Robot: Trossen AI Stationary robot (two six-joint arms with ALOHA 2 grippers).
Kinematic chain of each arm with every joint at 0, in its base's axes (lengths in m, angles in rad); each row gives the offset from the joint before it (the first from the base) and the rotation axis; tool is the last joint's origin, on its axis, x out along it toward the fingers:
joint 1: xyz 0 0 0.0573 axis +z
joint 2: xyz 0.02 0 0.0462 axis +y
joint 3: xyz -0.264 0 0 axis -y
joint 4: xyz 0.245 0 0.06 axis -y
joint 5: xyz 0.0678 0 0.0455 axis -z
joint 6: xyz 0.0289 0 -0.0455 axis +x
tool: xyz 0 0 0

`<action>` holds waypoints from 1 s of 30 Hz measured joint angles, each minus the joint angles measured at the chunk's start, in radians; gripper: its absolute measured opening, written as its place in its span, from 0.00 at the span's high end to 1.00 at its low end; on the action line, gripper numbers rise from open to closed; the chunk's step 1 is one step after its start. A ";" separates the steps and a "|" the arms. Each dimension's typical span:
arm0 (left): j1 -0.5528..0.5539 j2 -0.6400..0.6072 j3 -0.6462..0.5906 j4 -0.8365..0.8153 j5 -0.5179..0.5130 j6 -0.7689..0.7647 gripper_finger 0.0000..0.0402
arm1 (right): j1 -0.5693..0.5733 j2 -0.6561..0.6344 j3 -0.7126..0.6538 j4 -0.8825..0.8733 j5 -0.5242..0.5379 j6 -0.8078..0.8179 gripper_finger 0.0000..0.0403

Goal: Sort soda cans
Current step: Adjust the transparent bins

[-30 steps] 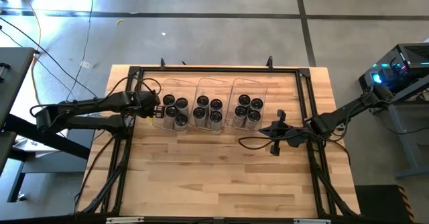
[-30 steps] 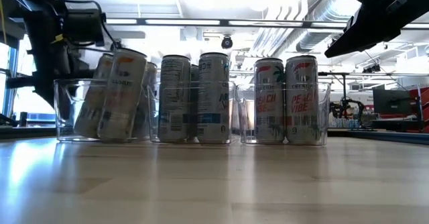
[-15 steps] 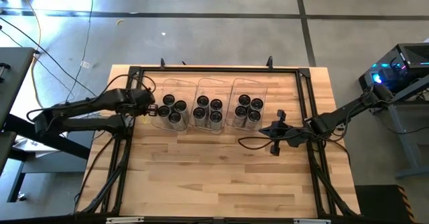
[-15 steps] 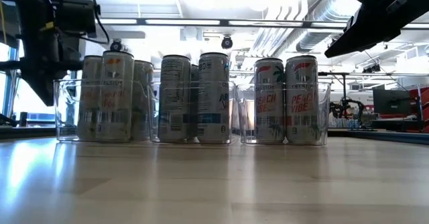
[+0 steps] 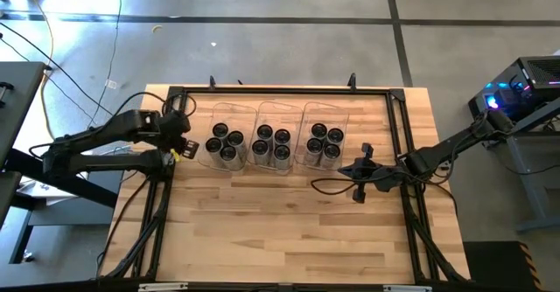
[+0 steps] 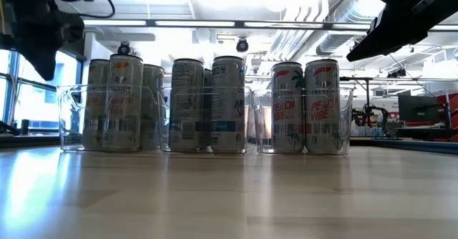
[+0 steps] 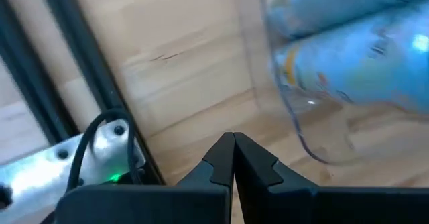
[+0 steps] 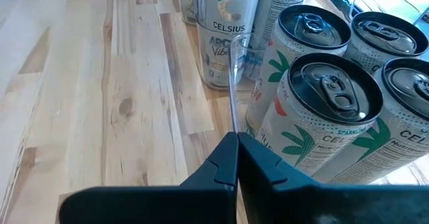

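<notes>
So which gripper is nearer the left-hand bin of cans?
Left. The left gripper sits just outside the left-hand bin; the right gripper hangs past the right-hand bin, two bins away.

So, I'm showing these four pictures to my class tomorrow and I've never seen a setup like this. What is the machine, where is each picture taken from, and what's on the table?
It is a robot with two dark arms at a wooden table, each ending in a two-finger gripper.

One picture looks straight down from above. One looks level across the tabletop. The other two come from cameras on the arms' wrists, looking past their own fingers.

On the table stand three clear plastic bins in a row, each holding four upright soda cans. From table height you can read "Peach Vibe" on the cans in one end bin.

The left gripper is beside the end bin on its side, shut and holding nothing. The right gripper waits close to the other end bin, also shut and holding nothing.
</notes>
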 joint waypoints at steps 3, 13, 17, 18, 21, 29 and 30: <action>-0.043 -0.034 -0.001 0.000 0.014 0.016 1.00 | 0.000 0.000 0.000 0.000 0.000 0.000 1.00; -0.266 -0.019 -0.026 0.081 0.019 0.280 1.00 | 0.000 0.000 0.000 0.003 0.000 0.000 1.00; -0.343 0.054 -0.026 0.080 -0.047 0.352 1.00 | 0.000 0.000 0.000 0.003 0.000 0.000 1.00; -0.356 0.077 -0.027 0.081 -0.058 0.359 1.00 | 0.000 0.000 0.000 0.003 0.000 0.000 1.00; -0.377 0.148 -0.027 0.080 -0.072 0.355 1.00 | 0.000 0.000 0.000 0.003 0.000 0.000 1.00; -0.387 0.262 -0.027 0.132 -0.103 0.332 1.00 | 0.000 0.000 0.000 0.003 0.000 -0.006 1.00; -0.387 0.265 -0.027 0.144 -0.105 0.338 1.00 | 0.000 0.000 0.000 0.003 0.000 -0.006 1.00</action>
